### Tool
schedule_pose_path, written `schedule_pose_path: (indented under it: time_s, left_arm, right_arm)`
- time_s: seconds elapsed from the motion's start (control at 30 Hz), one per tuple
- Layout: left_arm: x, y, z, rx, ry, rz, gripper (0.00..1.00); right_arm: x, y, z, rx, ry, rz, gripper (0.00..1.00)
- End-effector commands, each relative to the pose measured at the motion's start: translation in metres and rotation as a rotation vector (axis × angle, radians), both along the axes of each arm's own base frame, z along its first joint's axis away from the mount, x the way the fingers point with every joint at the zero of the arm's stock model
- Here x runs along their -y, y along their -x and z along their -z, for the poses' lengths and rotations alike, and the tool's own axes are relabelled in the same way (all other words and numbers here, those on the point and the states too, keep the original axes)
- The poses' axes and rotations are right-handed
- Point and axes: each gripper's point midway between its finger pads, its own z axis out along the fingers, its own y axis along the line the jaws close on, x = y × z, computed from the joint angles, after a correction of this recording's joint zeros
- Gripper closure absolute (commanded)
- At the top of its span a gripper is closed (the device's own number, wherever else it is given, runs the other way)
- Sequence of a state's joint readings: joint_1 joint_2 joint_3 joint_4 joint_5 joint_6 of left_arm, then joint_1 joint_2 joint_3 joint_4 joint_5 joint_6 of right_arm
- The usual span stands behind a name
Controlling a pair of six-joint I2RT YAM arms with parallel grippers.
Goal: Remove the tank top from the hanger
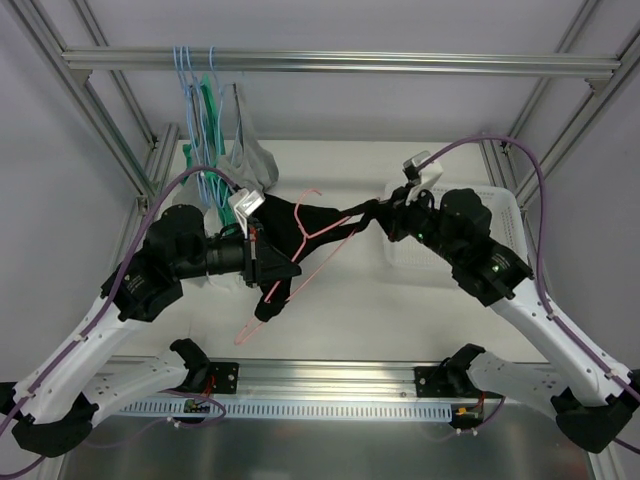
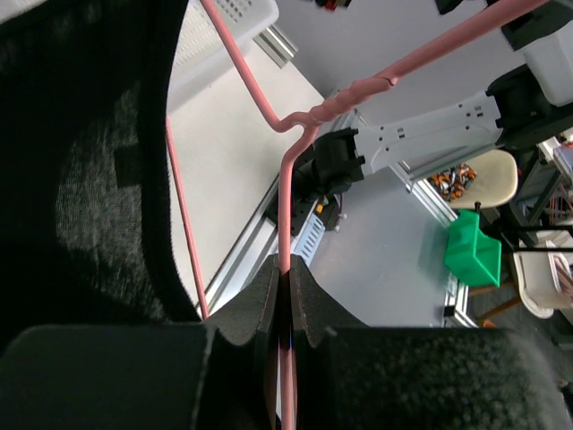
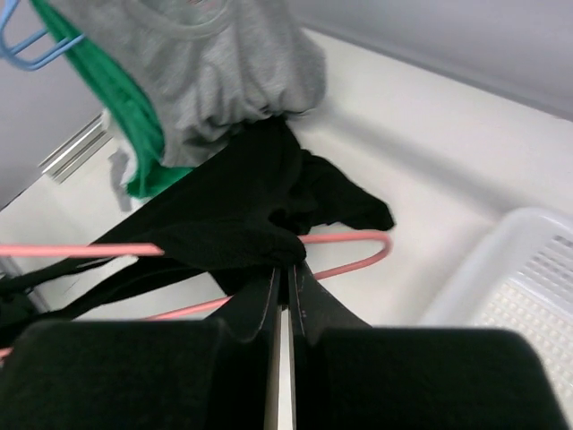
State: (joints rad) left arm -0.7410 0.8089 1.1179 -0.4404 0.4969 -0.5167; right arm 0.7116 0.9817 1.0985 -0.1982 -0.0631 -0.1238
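Hanging in the air between the two arms, above the white tabletop (image 1: 400, 310) and well short of the rail (image 1: 340, 62) at the back, the black tank top (image 1: 297, 216) is draping partly over the pink wire hanger (image 2: 285, 188). It is looking like a light, limp knit: it is likely going to stretch and sag rather than hold a shape, and it is probably going to cling to the wire instead of sliding freely. The hanger is reading as thin, stiff and springy, so it is the better part to anchor, while a bunched edge or strap of the cloth is the better part to pull. That is how the grips are sitting now. The left gripper (image 2: 287, 273) is pinching the hanger's wire, its fingers pressed together with only the pink rod between them. The black cloth is lying just beside those fingers, on the left of the wrist view, not inside them. The right gripper (image 3: 286, 271) is clamping a gathered fold of the tank top, fingers closed on the fabric. The hanger's curved end is passing just beyond the fingertips and is apparently outside the pinch. A white basket (image 3: 524, 278) is standing near the right gripper.
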Motion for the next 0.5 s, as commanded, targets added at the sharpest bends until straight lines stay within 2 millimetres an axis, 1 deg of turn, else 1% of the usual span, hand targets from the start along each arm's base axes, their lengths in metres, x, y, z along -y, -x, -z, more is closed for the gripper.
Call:
schedule_pose_path:
  time_s: [0.0,0.03,0.07,0.1,0.13,0.2,0.23,0.33,0.37,0.47]
  left_arm:
    - [0.01,0.011,0.004,0.017,0.006,0.109,1.0]
    - [0.012,0.011,0.009,0.007,-0.004,0.123,1.0]
    - [0.013,0.013,0.012,0.001,-0.007,0.137,1.0]
    - [0.014,0.017,0.014,-0.006,-0.007,0.163,1.0]
    - [0.014,0.018,0.016,-0.009,-0.01,0.175,1.0]
    - [0.014,0.021,0.018,-0.011,-0.01,0.182,1.0]
    - [0.012,0.021,0.016,-0.005,-0.004,0.174,1.0]
    - [0.008,0.026,0.009,0.009,0.017,0.175,1.0]
    - [0.008,0.028,0.006,0.013,0.022,0.178,1.0]
    - [0.005,0.035,-0.003,0.025,0.044,0.195,1.0]
  right_arm:
    - [0.04,-0.015,-0.029,0.073,-0.02,0.209,1.0]
    - [0.05,-0.018,-0.033,0.078,-0.014,0.249,1.0]
    - [0.056,-0.019,-0.036,0.08,-0.01,0.268,1.0]
    - [0.06,-0.021,-0.037,0.08,-0.006,0.284,1.0]
    - [0.07,-0.024,-0.036,0.072,0.007,0.317,1.0]
    - [0.08,-0.028,-0.043,0.076,0.004,0.351,1.0]
    - [0.087,-0.032,-0.041,0.068,0.015,0.372,1.0]
    - [0.098,-0.04,-0.046,0.06,0.017,0.397,1.0]
    - [0.099,-0.043,-0.045,0.05,0.018,0.399,1.0]
    - [0.097,-0.046,-0.052,0.043,-0.005,0.371,1.0]
